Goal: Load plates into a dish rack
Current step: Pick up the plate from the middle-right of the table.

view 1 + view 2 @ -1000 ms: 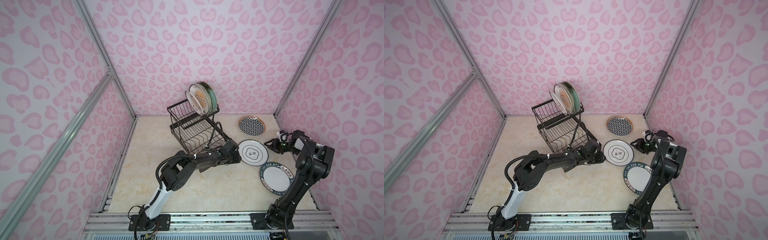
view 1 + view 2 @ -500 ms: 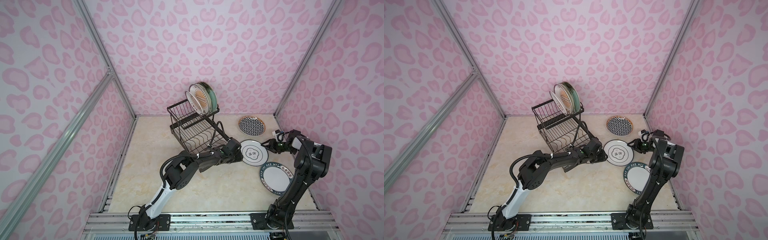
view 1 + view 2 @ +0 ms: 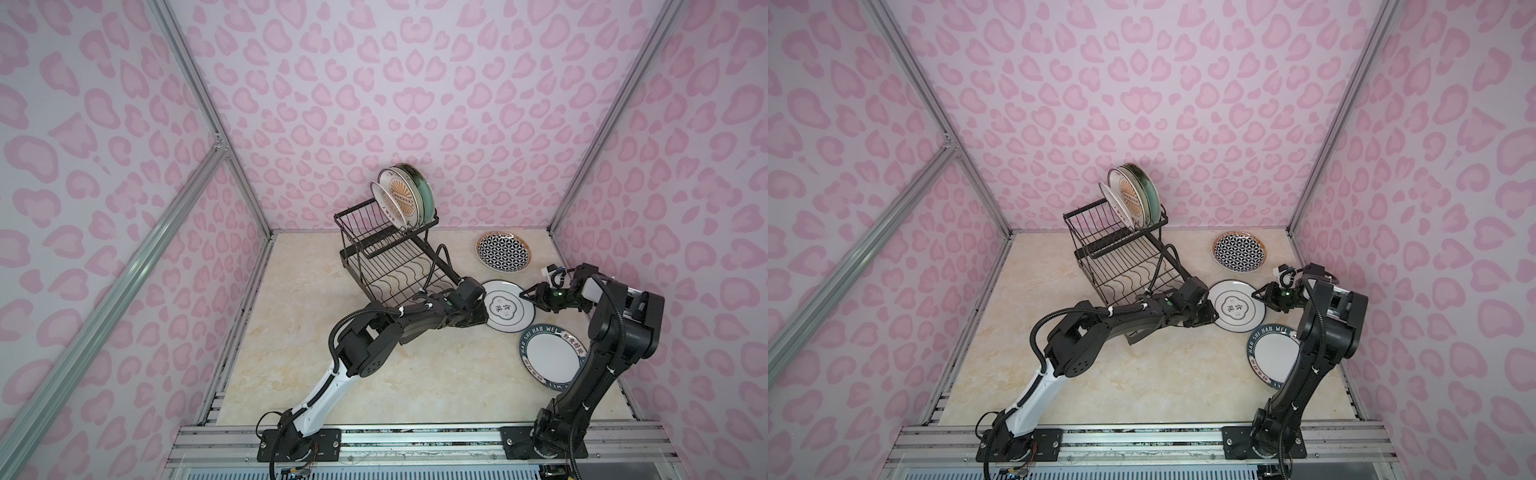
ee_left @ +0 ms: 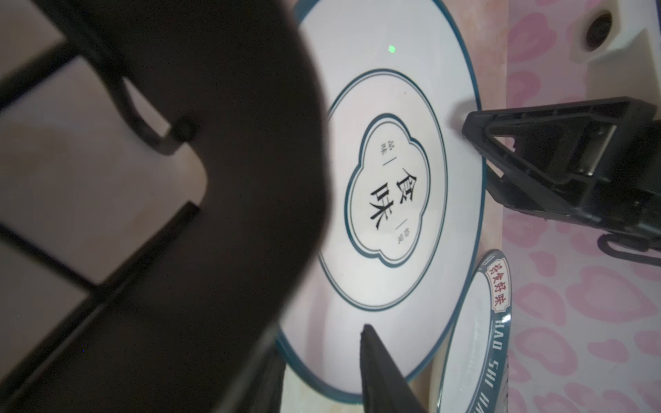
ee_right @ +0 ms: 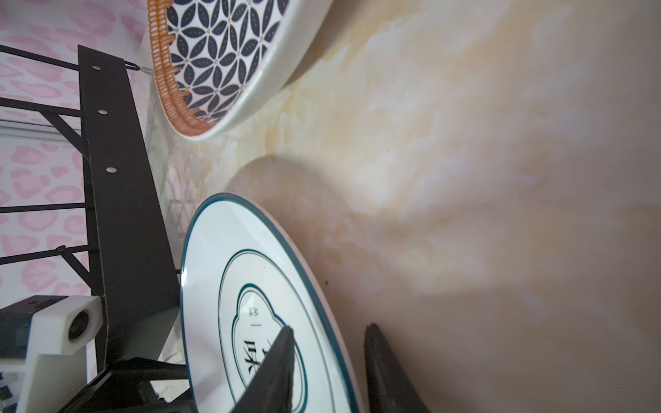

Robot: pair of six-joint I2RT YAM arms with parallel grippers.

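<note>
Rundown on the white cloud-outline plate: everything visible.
The white round ceramic plate with teal cloud outline is glossy and teal-edged, with black characters at its centre. It sits face up, seemingly tipped slightly off the marble table. The left gripper is part open around one rim. The jaws of the right gripper straddle the opposite rim, not yet closed.

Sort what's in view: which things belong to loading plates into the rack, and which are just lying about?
Job: dish rack, racked plates, cloud-outline plate between left gripper and right gripper, lettered-rim plate, geometric plate.
Not the job: no loose clutter seen; only the marble tabletop and pink patterned walls.
</note>
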